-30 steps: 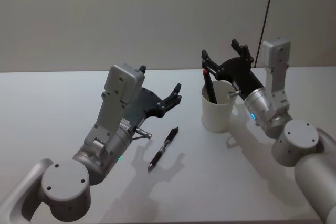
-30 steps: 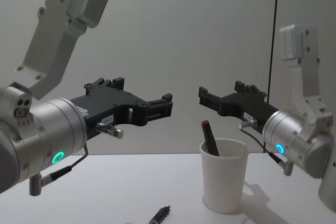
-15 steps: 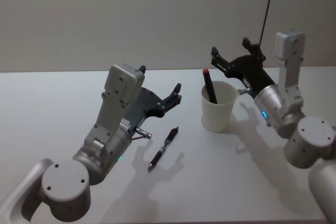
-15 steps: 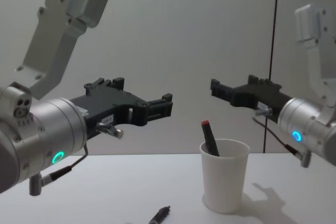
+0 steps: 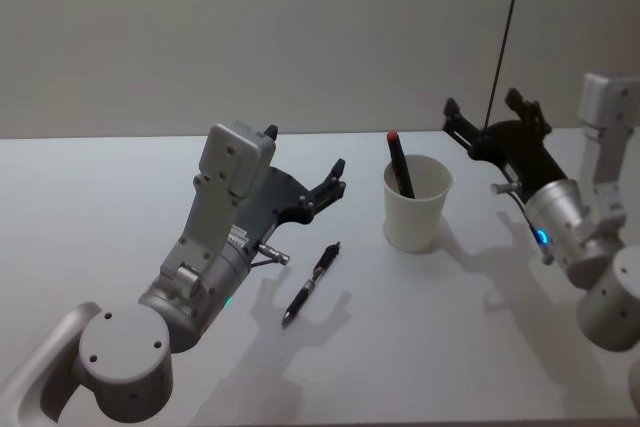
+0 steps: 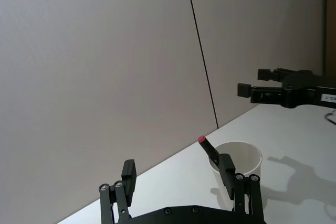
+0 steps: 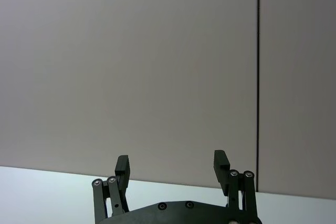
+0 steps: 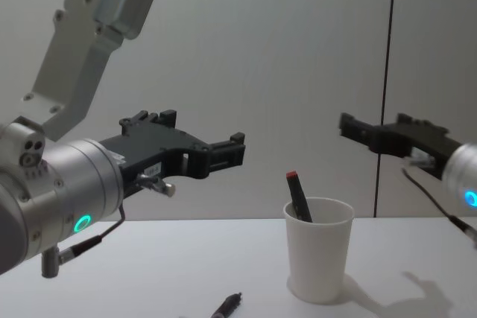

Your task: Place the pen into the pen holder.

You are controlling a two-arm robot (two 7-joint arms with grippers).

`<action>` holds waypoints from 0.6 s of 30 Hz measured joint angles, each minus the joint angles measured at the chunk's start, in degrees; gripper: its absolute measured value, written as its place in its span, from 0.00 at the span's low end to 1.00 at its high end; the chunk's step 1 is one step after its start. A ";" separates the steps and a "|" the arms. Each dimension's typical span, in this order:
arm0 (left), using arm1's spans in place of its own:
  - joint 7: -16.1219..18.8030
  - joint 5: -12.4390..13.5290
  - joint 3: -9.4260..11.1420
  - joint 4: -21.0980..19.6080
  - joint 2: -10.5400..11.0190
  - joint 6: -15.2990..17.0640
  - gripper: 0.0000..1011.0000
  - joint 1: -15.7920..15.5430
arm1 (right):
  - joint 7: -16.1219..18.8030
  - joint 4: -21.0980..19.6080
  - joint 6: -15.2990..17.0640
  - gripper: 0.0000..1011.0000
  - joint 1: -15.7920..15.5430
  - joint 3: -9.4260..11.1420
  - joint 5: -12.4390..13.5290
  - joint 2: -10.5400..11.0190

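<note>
The pen holder, a white paper cup (image 5: 417, 209) (image 8: 319, 258) (image 6: 247, 157), stands upright on the table. A dark pen with a red tip (image 5: 399, 161) (image 8: 297, 195) (image 6: 208, 147) leans inside it. A second, black pen (image 5: 311, 283) (image 8: 227, 305) lies flat on the table, front-left of the cup. My left gripper (image 5: 306, 152) (image 8: 205, 136) (image 6: 177, 171) hovers open and empty above that black pen. My right gripper (image 5: 483, 107) (image 8: 374, 126) (image 7: 171, 162) is open and empty, raised to the right of the cup and apart from it.
The white table (image 5: 120, 197) runs back to a plain grey wall. A thin dark vertical line (image 5: 508, 17) runs down the wall behind the right arm. Bare table surface lies around the cup and the black pen.
My right gripper has drawn back from over the cup, moving to the right and away from it, still open. The red-tipped pen stays in the cup. The left arm has not moved.
</note>
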 joint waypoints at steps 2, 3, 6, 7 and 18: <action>0.00 0.00 0.00 0.00 0.00 0.00 1.00 0.00 | -0.42 -1.19 0.55 0.99 -0.91 0.27 0.49 0.36; 0.00 0.00 0.00 0.00 0.00 0.00 1.00 0.00 | -0.53 -1.52 0.82 0.99 -1.17 0.34 0.73 0.46; 0.00 0.00 0.00 0.00 0.00 0.00 1.00 0.00 | -1.35 -3.60 1.88 0.99 -2.82 0.83 1.70 1.14; 0.00 0.00 0.00 0.00 0.00 0.00 1.00 0.00 | -1.57 -4.03 2.14 0.99 -3.17 0.94 1.92 1.28; 0.00 0.00 0.00 0.00 0.00 0.00 1.00 0.00 | -4.08 -9.70 5.32 0.99 -8.08 2.65 4.52 3.36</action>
